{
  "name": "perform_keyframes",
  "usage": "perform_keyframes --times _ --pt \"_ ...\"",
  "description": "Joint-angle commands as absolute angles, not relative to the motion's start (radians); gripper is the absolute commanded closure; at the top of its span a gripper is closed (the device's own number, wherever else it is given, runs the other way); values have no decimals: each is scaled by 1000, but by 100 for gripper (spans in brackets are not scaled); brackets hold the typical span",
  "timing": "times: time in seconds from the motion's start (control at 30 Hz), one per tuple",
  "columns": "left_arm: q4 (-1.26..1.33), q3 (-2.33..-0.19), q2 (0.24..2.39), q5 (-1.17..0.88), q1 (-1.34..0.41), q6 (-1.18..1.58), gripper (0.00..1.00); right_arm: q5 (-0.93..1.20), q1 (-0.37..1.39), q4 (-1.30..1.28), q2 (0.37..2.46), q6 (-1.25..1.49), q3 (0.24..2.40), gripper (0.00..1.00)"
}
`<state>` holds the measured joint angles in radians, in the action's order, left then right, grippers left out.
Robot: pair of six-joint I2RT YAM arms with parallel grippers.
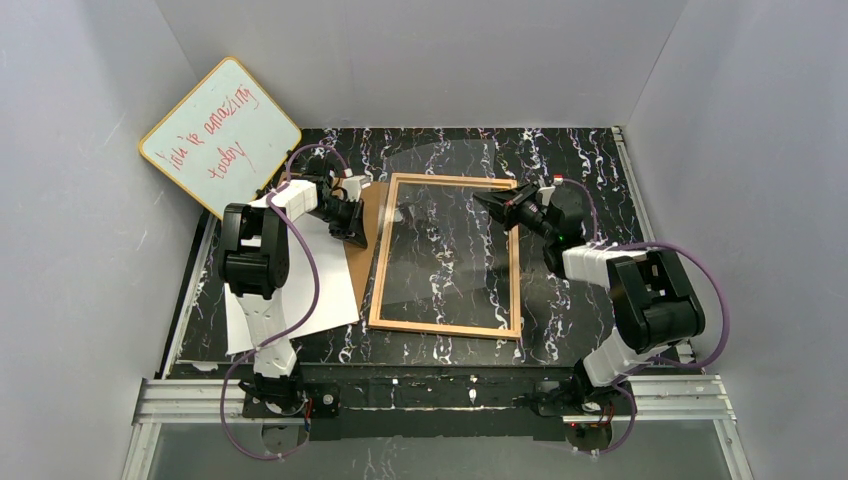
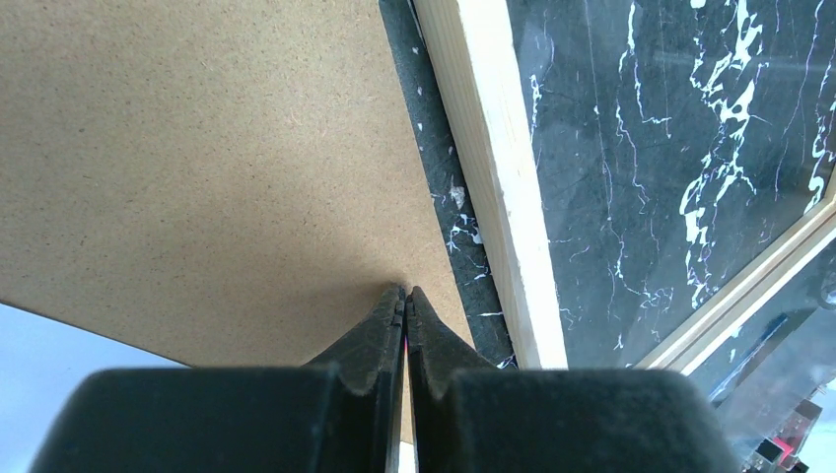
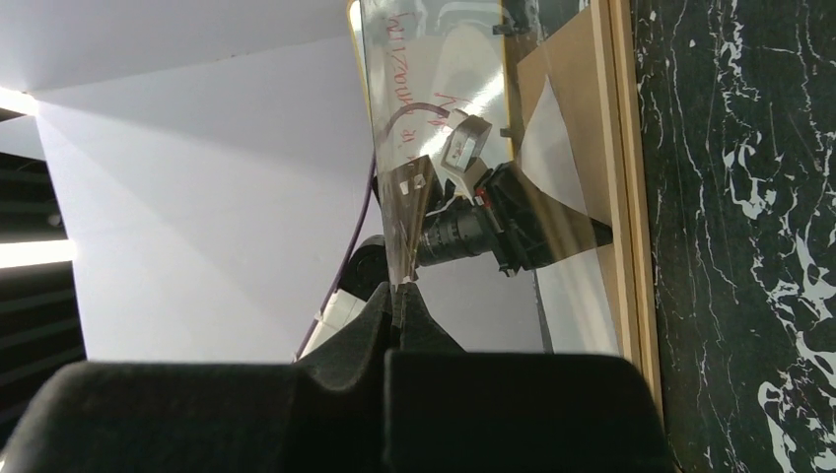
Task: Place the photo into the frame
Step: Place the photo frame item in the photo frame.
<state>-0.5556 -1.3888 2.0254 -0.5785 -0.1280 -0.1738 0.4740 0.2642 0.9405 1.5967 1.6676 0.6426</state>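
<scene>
Photo (image 1: 335,290) lies white side up on the worktop (image 1: 580,160), left of the frame (image 1: 440,328), partly under the left arm and next to the brown backing board (image 2: 197,177). Frame lies flat, no photo in it. Right gripper (image 3: 399,286) is clamped on the edge of the clear pane (image 3: 473,79), which is held tilted. Left gripper (image 2: 404,293) is clenched, tips over the board's edge just beside the frame rail. Can't tell if it's pinching the board.

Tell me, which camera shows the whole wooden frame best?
The top external view: the frame lies whole there, all four sides showing. The left wrist view shows just one corner; the right wrist view just one rail, beside the clear pane.
</scene>
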Motion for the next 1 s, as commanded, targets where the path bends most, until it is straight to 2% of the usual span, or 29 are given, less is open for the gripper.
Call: perform_keyframes --times 0.0,0.13,0.5,0.97 --pt "-564 -1381 1998 -571 -129 -179 100 478 273 814 1557 1619 746 99" --pt "-564 -1372 1992 -570 -129 -182 100 465 277 683 1519 1565 783 99" --pt "-563 -1363 1991 -571 -129 -189 100 475 264 674 1516 1506 663 99" --pt "-564 -1366 2012 -572 -145 -188 100 524 193 628 1572 1359 662 99"
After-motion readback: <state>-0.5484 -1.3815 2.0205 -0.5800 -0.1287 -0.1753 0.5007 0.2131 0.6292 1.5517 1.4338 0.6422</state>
